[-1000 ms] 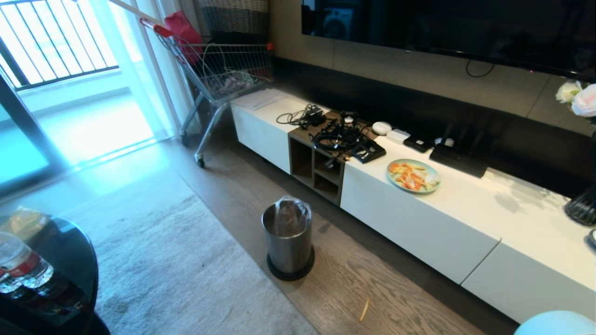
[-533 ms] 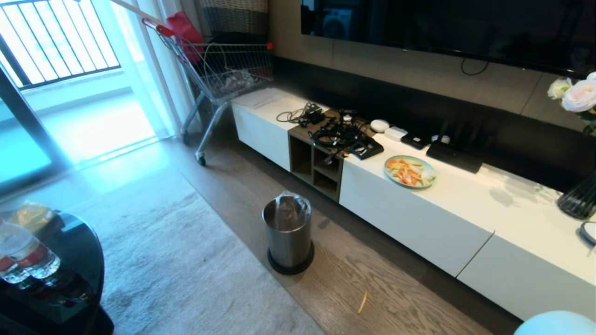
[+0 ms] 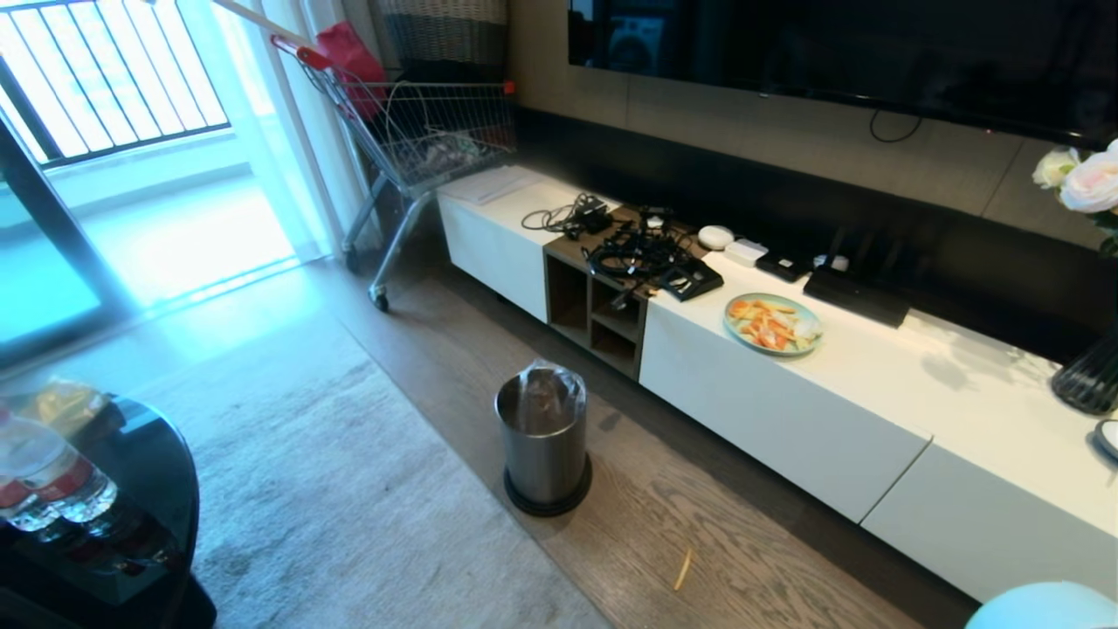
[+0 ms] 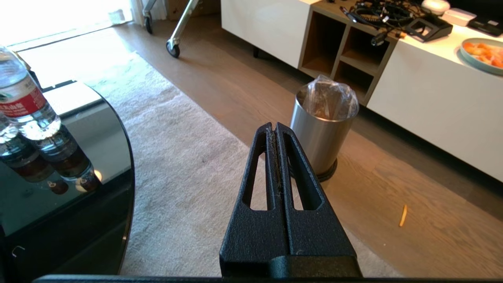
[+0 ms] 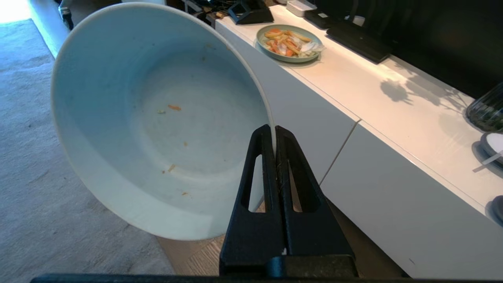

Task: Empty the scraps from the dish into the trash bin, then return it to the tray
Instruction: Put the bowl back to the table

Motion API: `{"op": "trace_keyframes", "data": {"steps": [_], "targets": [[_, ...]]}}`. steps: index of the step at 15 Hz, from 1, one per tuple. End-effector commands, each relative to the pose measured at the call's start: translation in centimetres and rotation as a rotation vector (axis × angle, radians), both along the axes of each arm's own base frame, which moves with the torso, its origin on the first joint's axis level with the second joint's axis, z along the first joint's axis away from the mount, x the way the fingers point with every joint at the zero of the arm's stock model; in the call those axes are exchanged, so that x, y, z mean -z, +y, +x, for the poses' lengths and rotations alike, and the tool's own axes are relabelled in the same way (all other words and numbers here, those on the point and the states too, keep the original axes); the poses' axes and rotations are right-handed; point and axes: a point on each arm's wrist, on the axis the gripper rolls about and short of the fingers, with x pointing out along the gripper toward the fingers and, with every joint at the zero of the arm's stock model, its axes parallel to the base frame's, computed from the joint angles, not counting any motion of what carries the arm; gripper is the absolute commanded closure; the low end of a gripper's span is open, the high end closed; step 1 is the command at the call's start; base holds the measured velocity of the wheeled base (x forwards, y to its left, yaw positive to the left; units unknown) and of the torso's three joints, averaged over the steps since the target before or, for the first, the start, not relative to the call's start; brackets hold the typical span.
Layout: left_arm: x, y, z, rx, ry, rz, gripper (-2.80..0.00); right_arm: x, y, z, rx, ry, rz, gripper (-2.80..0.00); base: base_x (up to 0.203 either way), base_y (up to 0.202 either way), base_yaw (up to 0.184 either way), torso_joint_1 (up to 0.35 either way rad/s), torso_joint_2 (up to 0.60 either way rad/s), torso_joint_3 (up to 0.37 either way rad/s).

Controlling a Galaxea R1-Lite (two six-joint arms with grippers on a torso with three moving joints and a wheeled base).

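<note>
My right gripper (image 5: 274,131) is shut on the rim of the dish (image 5: 157,118), a white bowl held tilted on its side above the floor. Only tiny orange crumbs of the scraps cling inside it. The dish's edge (image 3: 1044,605) shows at the head view's lower right corner. The steel trash bin (image 3: 543,437) with its clear liner stands on the wood floor, apart from the dish. A thin yellow stick (image 3: 682,569) lies on the floor near the bin. My left gripper (image 4: 274,126) is shut and empty, pointing toward the trash bin (image 4: 322,133). The tray is out of view.
A long white TV cabinet (image 3: 786,411) carries a pale-green plate (image 3: 773,324) of orange and yellow pieces, cables and small devices. A black glass table (image 3: 131,489) with water bottles (image 3: 44,485) is at the left. A grey rug (image 3: 332,489) and a shopping cart (image 3: 419,131) are nearby.
The whole head view has shifted slightly, so the camera moved a little. The bin, plate and stick keep their places relative to each other.
</note>
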Motion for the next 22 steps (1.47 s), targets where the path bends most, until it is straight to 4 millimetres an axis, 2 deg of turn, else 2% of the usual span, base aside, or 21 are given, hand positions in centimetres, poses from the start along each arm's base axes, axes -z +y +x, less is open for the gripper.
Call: {"op": "trace_keyframes", "data": {"steps": [1,22], "targets": [[0.0,0.0,0.0,0.0,0.0,-0.001,0.0,0.0,0.0,0.01,-0.001,0.001,0.0,0.0,0.0,-0.005,0.09,-0.002,0.01,0.007],[0.0,0.0,0.0,0.0,0.0,-0.001,0.0,0.0,0.0,0.01,-0.001,0.003,0.029,0.0,0.0,-0.008,0.167,0.003,0.0,0.002]]}}
